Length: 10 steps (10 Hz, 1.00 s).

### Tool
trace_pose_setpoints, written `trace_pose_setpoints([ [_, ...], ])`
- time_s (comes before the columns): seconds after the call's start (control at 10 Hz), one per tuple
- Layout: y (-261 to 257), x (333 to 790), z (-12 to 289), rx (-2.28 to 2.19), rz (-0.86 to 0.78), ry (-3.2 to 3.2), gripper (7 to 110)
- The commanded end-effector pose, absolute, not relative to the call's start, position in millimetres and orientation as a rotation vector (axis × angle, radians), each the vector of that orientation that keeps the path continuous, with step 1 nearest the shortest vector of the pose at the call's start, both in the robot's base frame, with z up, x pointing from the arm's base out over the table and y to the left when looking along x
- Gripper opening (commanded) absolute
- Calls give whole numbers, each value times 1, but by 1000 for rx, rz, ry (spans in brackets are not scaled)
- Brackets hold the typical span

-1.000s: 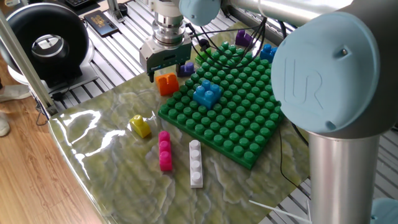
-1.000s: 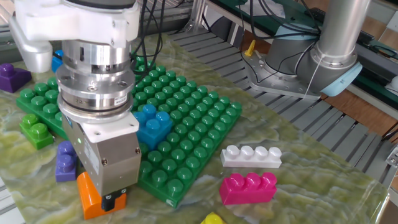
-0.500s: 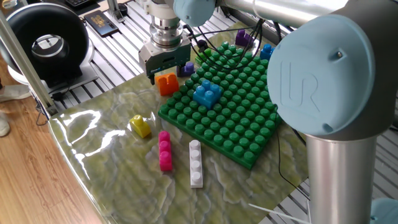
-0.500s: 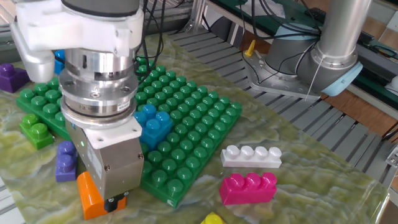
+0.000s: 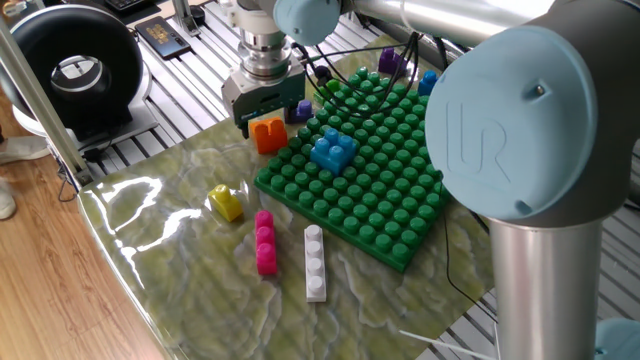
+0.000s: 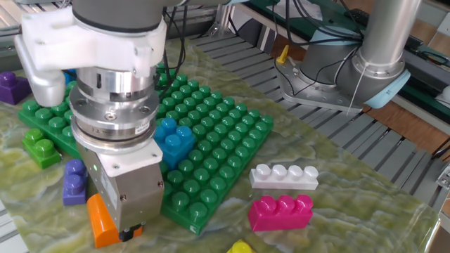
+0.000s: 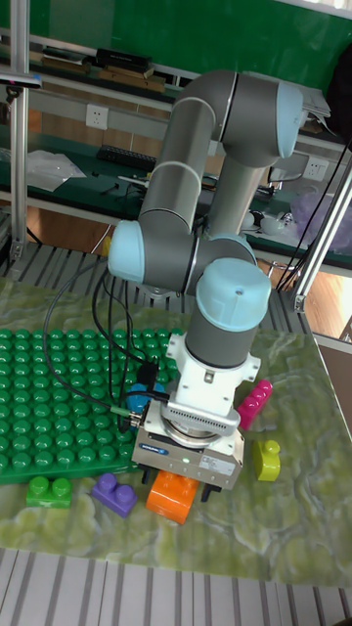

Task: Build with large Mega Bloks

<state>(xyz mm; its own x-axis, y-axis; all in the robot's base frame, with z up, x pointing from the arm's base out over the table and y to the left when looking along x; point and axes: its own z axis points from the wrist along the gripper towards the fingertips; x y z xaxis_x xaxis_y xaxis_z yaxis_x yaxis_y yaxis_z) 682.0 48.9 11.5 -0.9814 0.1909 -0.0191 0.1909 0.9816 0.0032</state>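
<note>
Pincer [image 6: 126, 228] has crept lower over the orange brick [image 6: 102, 221]; you cannot tell whether it grips yet.

One fixed view gives you a high look down across the table from beside the arm's pale-blue elbow joint [image 5: 520, 110], which fills its right side. The other fixed view sits low and close, facing the grey arm base [image 6: 373, 63] across the large green studded baseplate [image 6: 225, 133]. The tall fixed view faces the arm head-on from the table's front edge. All three share the baseplate [image 5: 390, 190] [image 7: 59, 391] and the orange plastic brick [image 5: 267, 133] [image 6: 98, 221] [image 7: 176, 496].
</note>
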Motion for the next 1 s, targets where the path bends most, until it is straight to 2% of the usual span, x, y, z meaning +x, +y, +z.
trace_pose_setpoints([
  [0.0, 52, 680, 8, 320, 1, 3113, 66],
  [0.9, 57, 680, 2, 324, 19, 3106, 66],
])
